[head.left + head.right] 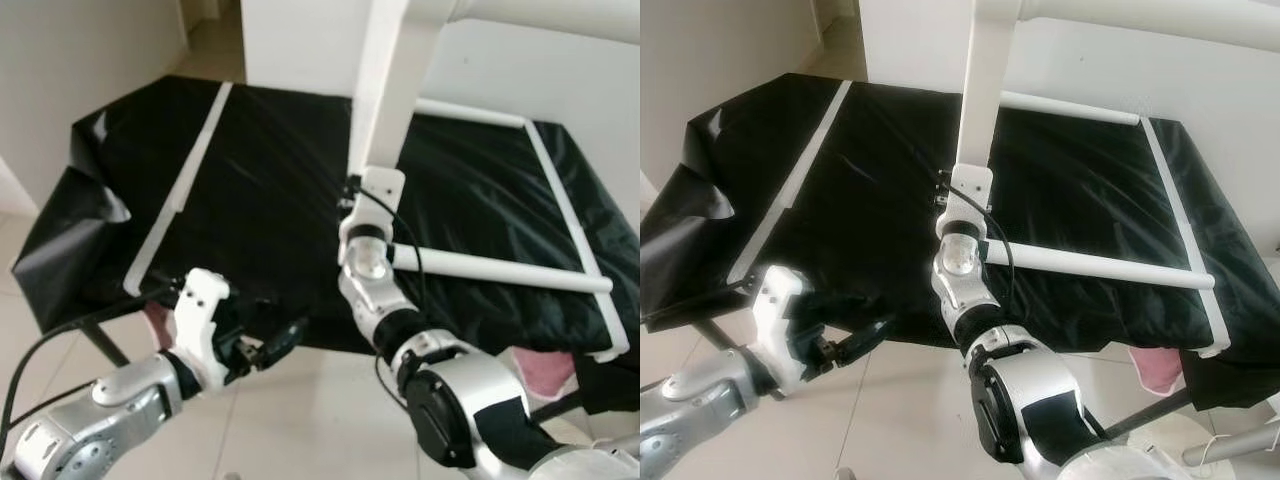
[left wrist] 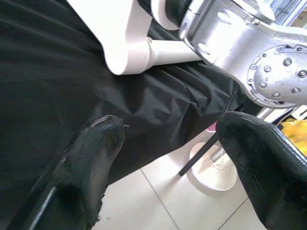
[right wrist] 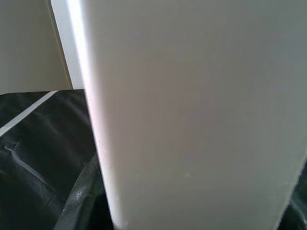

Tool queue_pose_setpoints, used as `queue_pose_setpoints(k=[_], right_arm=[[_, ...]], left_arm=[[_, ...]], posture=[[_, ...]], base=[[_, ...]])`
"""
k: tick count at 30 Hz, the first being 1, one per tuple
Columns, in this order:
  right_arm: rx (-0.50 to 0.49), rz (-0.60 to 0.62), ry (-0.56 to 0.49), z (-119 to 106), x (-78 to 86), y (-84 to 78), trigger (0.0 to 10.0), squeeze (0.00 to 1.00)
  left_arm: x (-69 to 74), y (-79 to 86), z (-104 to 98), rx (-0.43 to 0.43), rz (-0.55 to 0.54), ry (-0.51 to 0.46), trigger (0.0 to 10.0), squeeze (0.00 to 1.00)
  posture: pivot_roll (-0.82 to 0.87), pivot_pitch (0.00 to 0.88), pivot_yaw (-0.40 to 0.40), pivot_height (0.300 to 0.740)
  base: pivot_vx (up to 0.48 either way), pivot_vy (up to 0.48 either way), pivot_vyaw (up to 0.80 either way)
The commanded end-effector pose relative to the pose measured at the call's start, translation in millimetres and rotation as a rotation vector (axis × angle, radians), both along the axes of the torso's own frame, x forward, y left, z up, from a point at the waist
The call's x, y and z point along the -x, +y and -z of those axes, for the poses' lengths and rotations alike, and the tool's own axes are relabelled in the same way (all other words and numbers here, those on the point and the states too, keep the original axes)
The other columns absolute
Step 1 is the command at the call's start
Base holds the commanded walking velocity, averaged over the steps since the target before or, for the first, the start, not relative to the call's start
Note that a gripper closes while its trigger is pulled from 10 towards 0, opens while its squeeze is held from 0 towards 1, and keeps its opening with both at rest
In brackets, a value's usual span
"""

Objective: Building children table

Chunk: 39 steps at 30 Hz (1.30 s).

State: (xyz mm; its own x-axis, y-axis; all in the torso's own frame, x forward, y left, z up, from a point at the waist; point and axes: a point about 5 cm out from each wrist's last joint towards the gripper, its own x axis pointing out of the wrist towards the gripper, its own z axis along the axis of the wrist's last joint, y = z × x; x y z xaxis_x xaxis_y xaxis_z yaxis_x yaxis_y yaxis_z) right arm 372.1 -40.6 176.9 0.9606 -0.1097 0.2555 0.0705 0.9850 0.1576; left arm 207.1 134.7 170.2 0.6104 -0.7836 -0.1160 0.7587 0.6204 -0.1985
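A white table leg (image 1: 390, 90) stands tilted up from the black-covered table (image 1: 270, 180). Its lower end (image 2: 127, 48) meets a white round rod (image 1: 500, 268) lying on the cloth. Further white rods (image 1: 570, 200) form a frame at the right. My right gripper (image 1: 372, 185) sits at the leg's lower end, shut on it, and the leg's white face (image 3: 192, 115) is very close in the right wrist view. My left gripper (image 1: 275, 340) hovers off the table's near edge, above the floor. It is open, and nothing lies between its black fingers (image 2: 91, 158).
A long white strip (image 1: 185, 180) lies along the table's left side. The black cloth hangs crumpled over the left corner (image 1: 70, 230). Something pink (image 1: 545, 370) sits below the near right edge. A stand's round white base (image 2: 213, 165) rests on the tiled floor (image 1: 300, 410).
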Motion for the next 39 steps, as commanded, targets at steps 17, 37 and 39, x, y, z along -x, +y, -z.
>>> queue_pose_setpoints(k=[17, 37, 39], right_arm=[[-0.005, -0.484, -0.013, 19, 58.7, 102.9, 0.0, 0.0], [-0.173, -0.58, -0.007, -15, 57.3, 125.7, 0.0, 0.0], [-0.188, -0.592, -0.01, -22, 57.9, 130.6, 0.0, 0.0]], left_arm=[[10.8, -4.4, -4, 0.059, 0.281, -0.022, 10.0, 0.0], [3.4, -0.1, -6, 0.048, 0.274, -0.039, 10.0, 0.0], [2.8, 0.1, -6, 0.048, 0.274, -0.04, 10.0, 0.0]], posture=[[0.17, 0.047, -0.079, 0.74], [0.16, 0.047, -0.076, 0.74], [0.16, 0.046, -0.076, 0.74]], base=[[0.0, 0.0, 0.0], [0.0, 0.0, 0.0], [0.0, 0.0, 0.0]])
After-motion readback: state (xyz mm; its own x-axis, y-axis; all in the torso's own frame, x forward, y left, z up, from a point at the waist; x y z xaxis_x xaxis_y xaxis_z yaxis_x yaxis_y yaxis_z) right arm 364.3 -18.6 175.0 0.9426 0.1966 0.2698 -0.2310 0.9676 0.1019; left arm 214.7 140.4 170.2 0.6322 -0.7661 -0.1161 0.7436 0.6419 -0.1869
